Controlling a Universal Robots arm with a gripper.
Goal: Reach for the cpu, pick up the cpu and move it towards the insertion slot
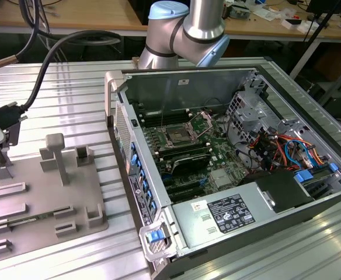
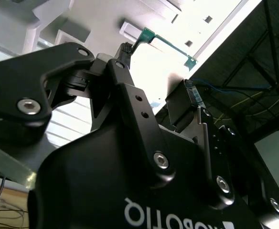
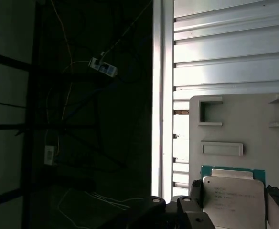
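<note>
Up close, the pincer (image 2: 157, 69) and its black body crowd the second wrist view. In the first wrist view it sits around the cpu (image 3: 232, 202), near one edge of the grey tray (image 3: 254, 124). It's clenched on the cpu, not just parked around it, but I honestly can't tell whether the cpu is off the tray yet. I'd call the reach done and leave open whether the carry has started. Big to small: ribbed metal tabletop (image 1: 71, 81), open computer case (image 1: 182, 87) on it, the tray at the exterior view's left, then the insertion slot (image 1: 176, 135) on the green board, well apart from the cpu. Wooden workbenches (image 1: 71, 11) stand behind.
</note>
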